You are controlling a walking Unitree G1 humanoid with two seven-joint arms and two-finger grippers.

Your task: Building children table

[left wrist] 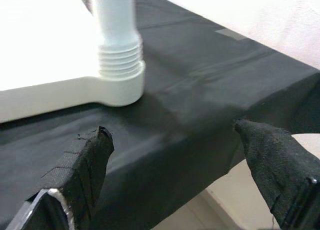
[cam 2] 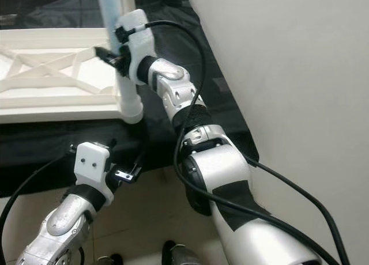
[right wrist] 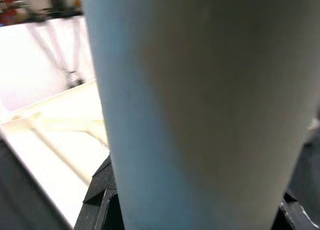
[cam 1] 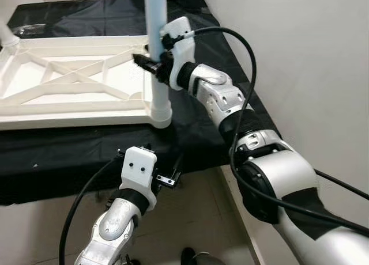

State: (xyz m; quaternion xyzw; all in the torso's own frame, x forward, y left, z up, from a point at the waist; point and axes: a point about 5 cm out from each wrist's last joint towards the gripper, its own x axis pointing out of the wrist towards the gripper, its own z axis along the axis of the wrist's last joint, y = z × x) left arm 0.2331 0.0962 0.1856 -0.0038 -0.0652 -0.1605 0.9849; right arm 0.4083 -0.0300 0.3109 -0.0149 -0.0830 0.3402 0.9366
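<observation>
A white table top (cam 1: 69, 80) lies upside down on a black-covered surface (cam 1: 86, 150). At its near right corner a white table leg (cam 1: 155, 17) stands upright in the corner socket (left wrist: 120, 85). My right gripper (cam 1: 151, 60) is shut on the table leg a little above the socket; in the right wrist view the table leg (right wrist: 200, 110) sits between the black fingers (right wrist: 97, 195). Lower down, my left gripper (left wrist: 170, 130) is open at the front edge of the black surface, short of the socket, with nothing between its fingers.
A white wall (cam 1: 300, 46) runs close along the right side. Another white leg (cam 1: 7, 37) rises at the table top's far left corner. Pale floor (cam 1: 196, 219) lies below the front edge. Black cables loop over both arms.
</observation>
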